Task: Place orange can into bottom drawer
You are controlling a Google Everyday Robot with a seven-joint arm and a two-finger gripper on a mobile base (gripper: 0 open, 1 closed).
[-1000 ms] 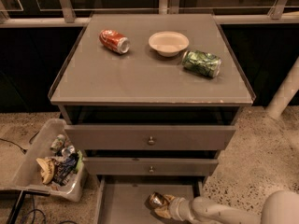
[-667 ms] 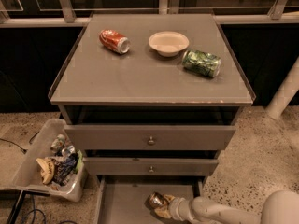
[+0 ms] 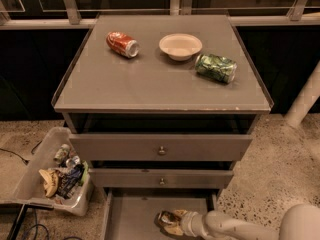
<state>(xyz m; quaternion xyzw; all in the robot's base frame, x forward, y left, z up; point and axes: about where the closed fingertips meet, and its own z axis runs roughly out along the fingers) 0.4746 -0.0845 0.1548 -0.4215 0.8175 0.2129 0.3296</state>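
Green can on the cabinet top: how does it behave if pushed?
Green can lies on its side, so it likely rolls. Looks dented, so probably empty and light. Hand is in the bottom drawer, at the orange can.

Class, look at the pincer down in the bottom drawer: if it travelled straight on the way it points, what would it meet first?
The pincer points left along the bottom drawer, the orange can right at its tip; beyond that, probably the drawer's floor, though depth is unclear.
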